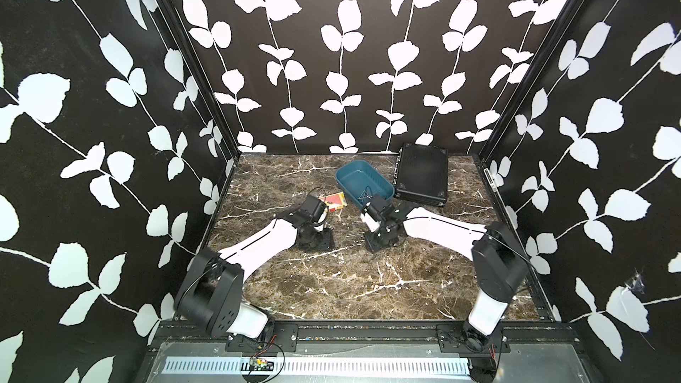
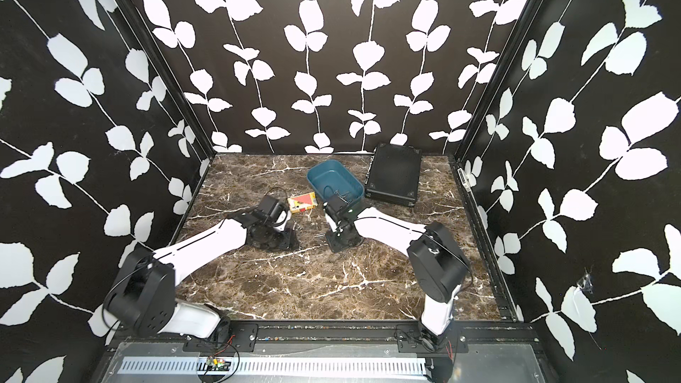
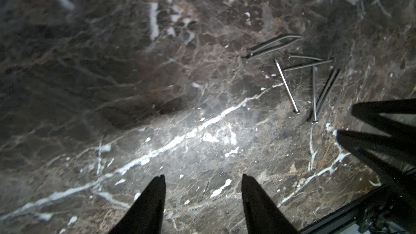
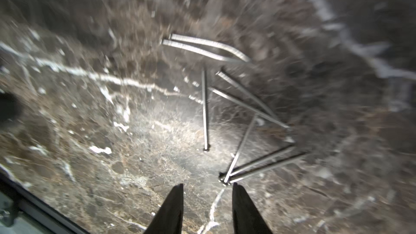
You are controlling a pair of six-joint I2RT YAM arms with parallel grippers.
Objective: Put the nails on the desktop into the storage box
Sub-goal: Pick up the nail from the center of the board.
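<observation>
Left wrist view first: the left gripper [image 3: 203, 177] hangs low over the desktop [image 3: 101, 91], jaws set wide with nothing between them. The loose nails [image 3: 286, 85] lie well ahead of its fingertips and off toward the other arm, whose black fingers [image 3: 369, 110] reach in just beside the pile. Across in the blurred right wrist view, the right gripper [image 4: 207, 185] shows a narrower gap, also empty. Three nail heads bunch just beyond one of its fingertips, their shafts fanning away at a slant. Another nail runs almost straight away from the jaws, and others cross farther off. The right arm is the nearer one, I judge, and it would need to close across a shaft, not along it. In both top views the storage box [image 1: 353, 175] stands just beyond the right wrist, a few nails already inside.
</observation>
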